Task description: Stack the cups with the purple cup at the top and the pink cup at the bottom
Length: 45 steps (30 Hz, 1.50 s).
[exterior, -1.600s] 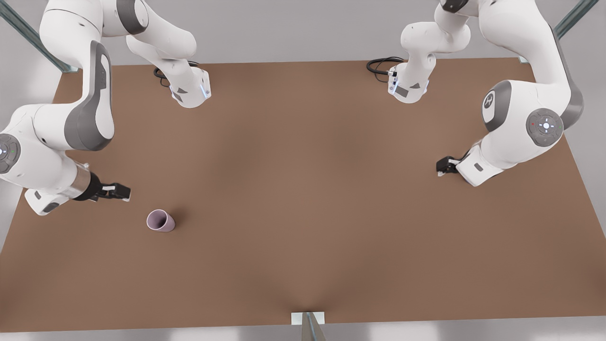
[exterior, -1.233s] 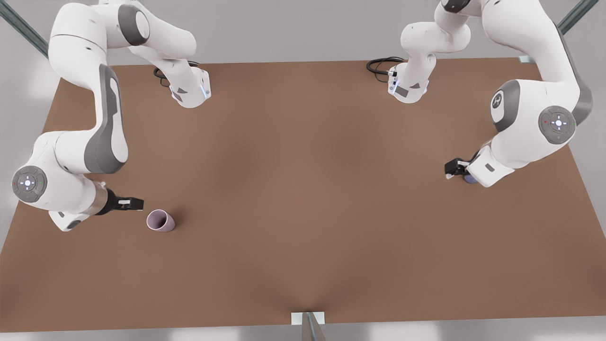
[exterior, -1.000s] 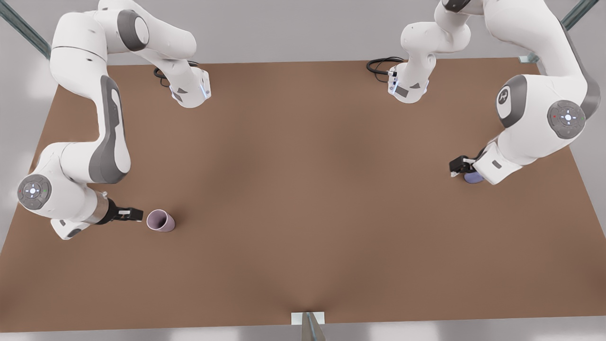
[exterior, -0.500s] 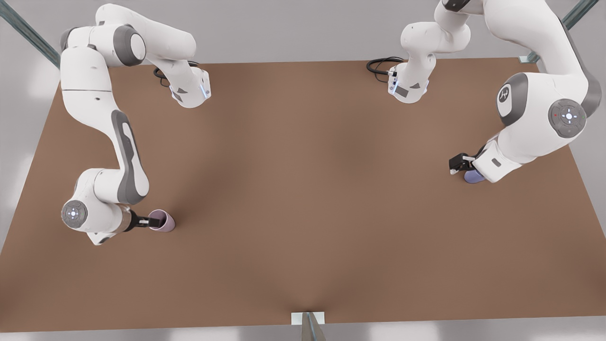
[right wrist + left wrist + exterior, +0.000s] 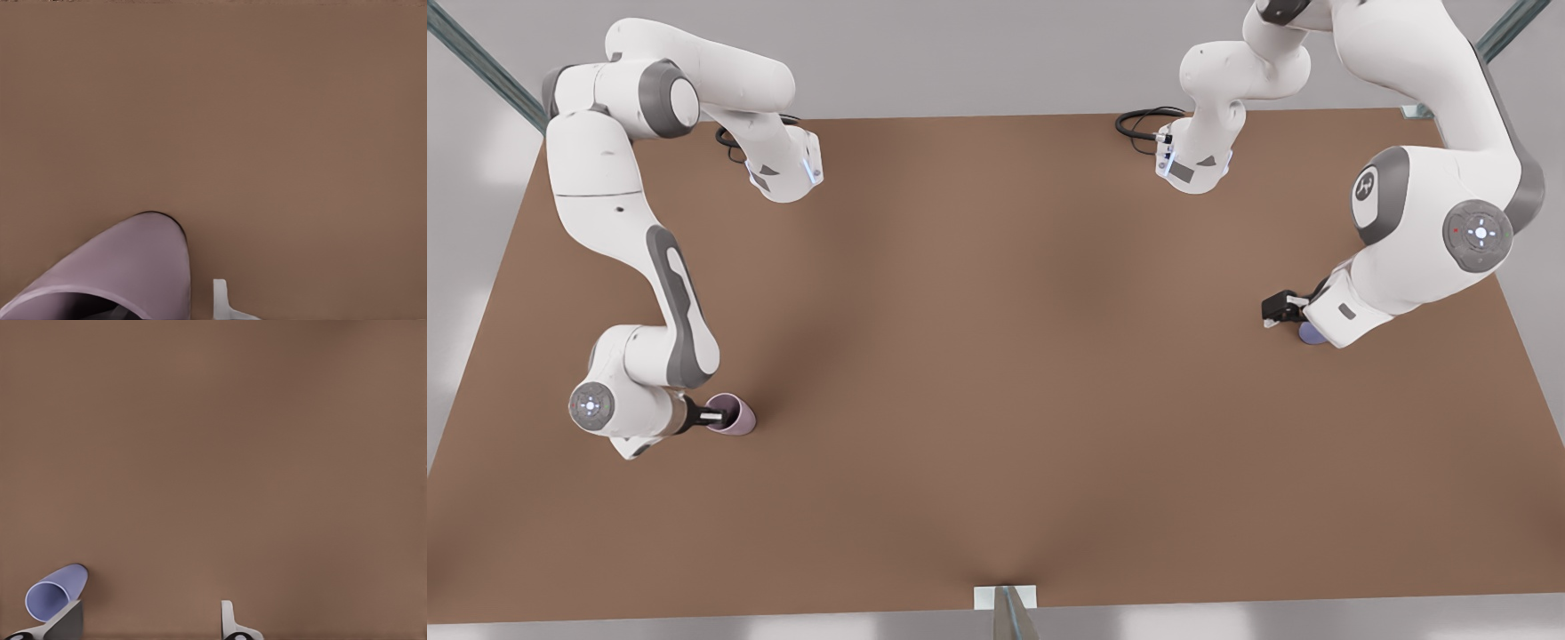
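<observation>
The pink cup (image 5: 738,420) stands on the brown table (image 5: 996,356) at the front view's left. My right gripper (image 5: 717,415) is open at its rim. In the right wrist view one finger is inside the pink cup (image 5: 127,267) and the other finger (image 5: 221,297) is just outside its wall, a little apart from it. The purple cup (image 5: 1310,333) sits at the front view's right, mostly covered by my left arm's wrist. My left gripper (image 5: 1276,311) is open above the table. The purple cup (image 5: 56,591) lies just outside one of its fingers (image 5: 67,621).
Both arm bases (image 5: 787,173) (image 5: 1193,164) stand at the table's far edge, each with a black cable. A small metal bracket (image 5: 1005,600) sits at the middle of the near edge. The wide middle of the table is bare brown surface.
My right arm swung in and lowered its gripper from beside the pink cup onto its rim. My left gripper shifted slightly back and forth beside the purple cup.
</observation>
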Available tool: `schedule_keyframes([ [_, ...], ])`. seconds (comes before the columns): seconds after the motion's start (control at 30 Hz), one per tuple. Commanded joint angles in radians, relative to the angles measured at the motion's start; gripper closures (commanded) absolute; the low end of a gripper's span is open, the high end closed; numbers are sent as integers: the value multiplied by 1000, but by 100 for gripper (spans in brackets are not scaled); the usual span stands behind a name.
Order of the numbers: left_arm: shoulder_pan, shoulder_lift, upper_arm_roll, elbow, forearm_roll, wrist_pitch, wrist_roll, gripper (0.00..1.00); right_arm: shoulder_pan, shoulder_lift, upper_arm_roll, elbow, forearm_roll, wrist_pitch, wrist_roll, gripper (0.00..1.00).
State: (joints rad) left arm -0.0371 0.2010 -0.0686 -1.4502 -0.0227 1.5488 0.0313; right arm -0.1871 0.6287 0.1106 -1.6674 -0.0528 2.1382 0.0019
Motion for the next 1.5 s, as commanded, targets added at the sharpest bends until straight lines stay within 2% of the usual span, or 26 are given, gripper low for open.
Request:
schedule_keyframes([
  [0.0, -1, -6, 0, 1, 1, -3, -1, 0, 0, 0, 0, 2, -5, 35, -31, 53],
  [0.03, 0, -8, 0, 1, 1, -4, -1, 0, 0, 0, 0, 3, -5, 35, -31, 56],
  [0.1, 0, -9, 0, 1, 1, -4, 2, 0, 0, 0, 0, 5, -5, 35, -31, 70],
  [0.2, 0, -12, -2, 1, 1, -6, -8, 0, 0, 0, 1, 6, -5, 35, -31, 71],
  [0.27, -1, -12, -2, 1, 1, -4, -8, 0, 2, -1, 1, 5, -4, 32, -33, 79],
  [0.43, -1, -9, -3, 1, 1, -6, -8, 0, 3, -21, 8, 9, 2, 17, -34, 79],
  [0.53, -1, -11, -3, 1, 1, -4, 2, 0, 15, -34, 14, 70, 19, 22, -29, 79],
  [0.57, -1, -12, -3, 1, 1, -4, 2, 0, 15, -32, 70, 101, 24, 19, -138, 79],
  [0.63, -1, -12, -8, 2, 3, -4, 6, 0, 18, -34, 127, 120, 18, 20, -13, 79],
  [0.67, -1, -14, -8, 2, 3, -4, 6, 0, 53, -30, 156, 147, -11, 17, -28, 79],
  [0.77, -1, -14, -2, 2, 3, -4, 6, 0, 227, -3, 155, 268, -28, -46, 137, 79],
  [0.83, -1, -9, 3, 2, 4, -1, 7, 0, 373, 137, 147, 558, -35, -210, 381, 79],
  [0.93, -1, -15, 4, 2, 4, -3, 2, 0, 521, 314, 126, 848, -41, -305, 628, 79],
  [1.0, -1, -11, 6, 2, 9, 8, 2, 0, 629, 384, 95, 956, -39, -296, 731, 79],
  [1.1, -1, -9, 23, 2, 12, 11, 1, 0, 692, 439, 101, 974, -33, -199, 862, 79],
  [1.23, 0, 26, 165, -3, 4, 13, 9, 0, 742, 505, 101, 971, -30, -80, 963, 79],
  [1.3, 3, 29, 181, -4, 15, 14, 30, 0, 770, 539, 92, 971, -32, -52, 965, 79],
  [1.37, 86, 18, 184, -36, 20, 19, 254, 0, 793, 559, 77, 971, -32, -63, 968, 79],
  [1.43, 117, 28, 185, -84, 27, 47, 268, 0, 801, 560, 72, 965, -39, -66, 969, 79],
  [1.47, 124, 26, 191, -105, 33, 53, 269, 0, 842, 560, 34, 959, -41, -70, 968, 79],
])
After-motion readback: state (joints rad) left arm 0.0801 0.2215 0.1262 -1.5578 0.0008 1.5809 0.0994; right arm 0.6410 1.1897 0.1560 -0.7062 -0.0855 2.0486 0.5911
